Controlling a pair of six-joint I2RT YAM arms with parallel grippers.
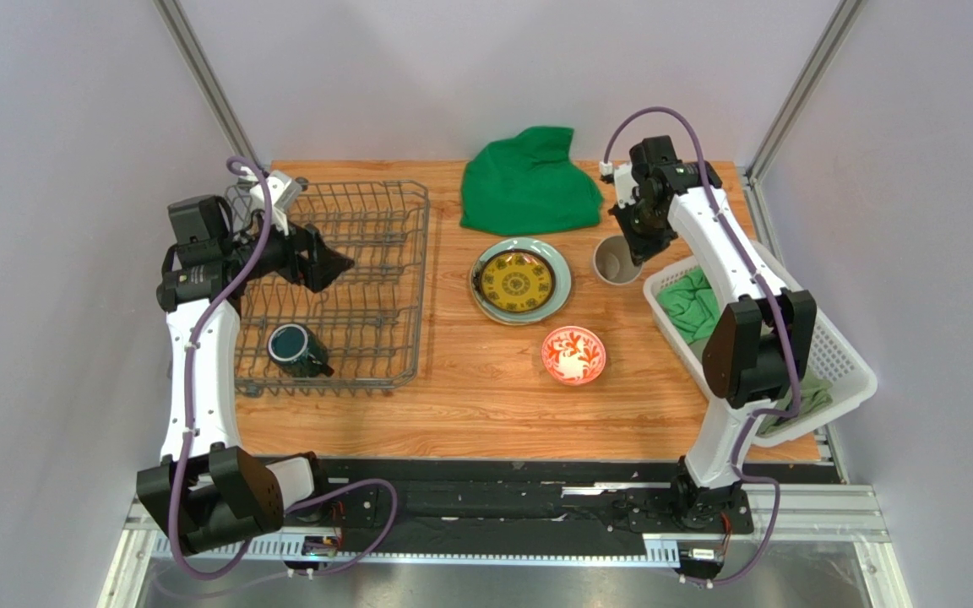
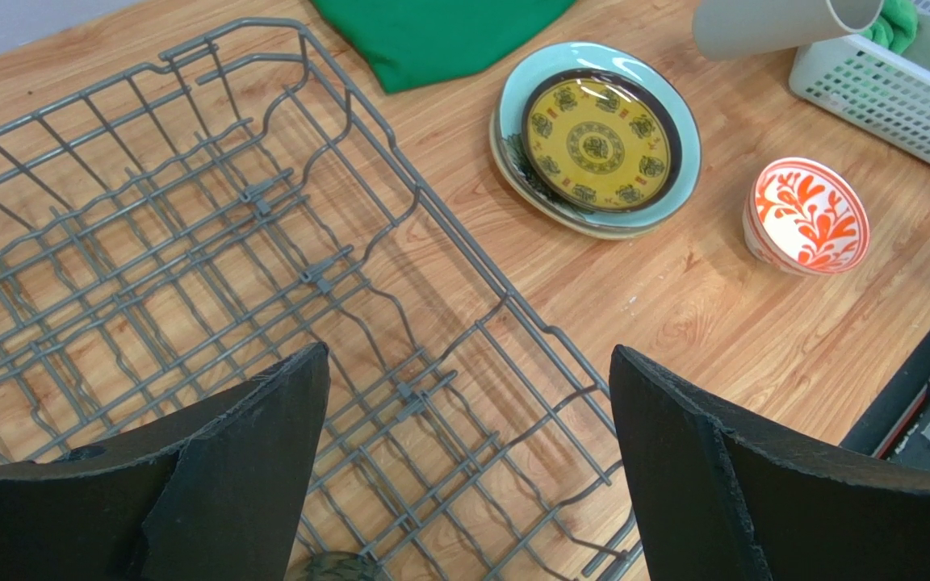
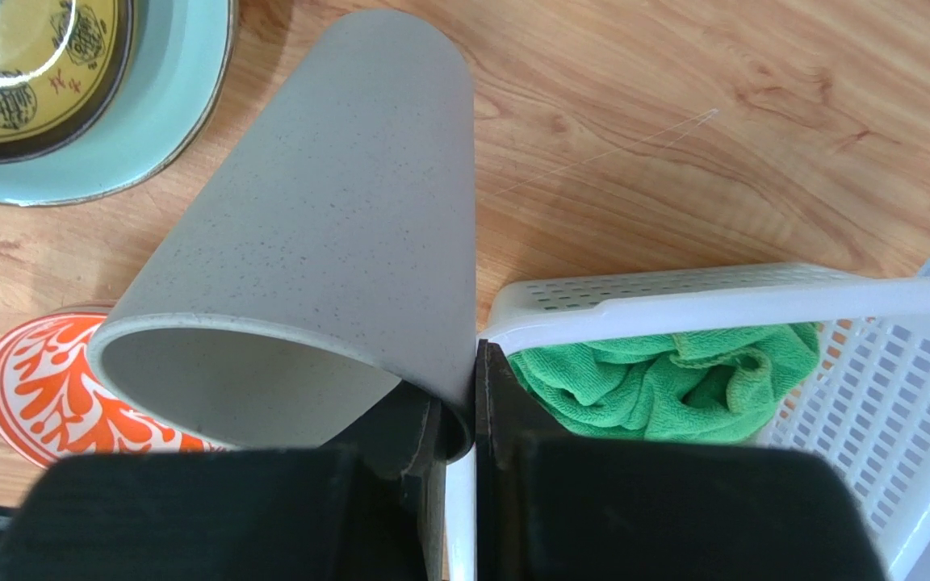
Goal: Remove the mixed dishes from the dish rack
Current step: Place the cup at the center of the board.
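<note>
Wooden desk (image 1: 479, 405) fills the middle of the top view. Grey wire dish rack (image 1: 371, 215) takes up its left part. The left pincer (image 1: 327, 266) hangs over the rack's upper half, its 2 fingers wide apart with nothing between them.

At the right edge is the white lattice basket (image 1: 834, 361); the right wrist view shows a green towel (image 3: 664, 375) inside it. A green cloth (image 1: 530, 184) lies bunched at upper centre.

Below the cloth, the pale green plate (image 1: 558, 285) carries the small yellow-and-dark patterned plate (image 1: 513, 280). Only the left wrist view shows the rim of a cream plate (image 2: 528, 200) under both.

The red-and-white bowl (image 1: 573, 355) stands mouth up to the lower right of the stack. In the rack's lower left is the dark teal mug (image 1: 291, 347), its mouth towards the camera.

The beige cup (image 1: 615, 260) is between the plates and the basket. From above only its open mouth shows. In the right wrist view its long axis runs from the mouth at lower left to the base at upper centre. The right pincer (image 3: 464, 424) is clamped on its rim, 1 finger inside and 1 outside. Whether its base touches the desk I cannot tell.
</note>
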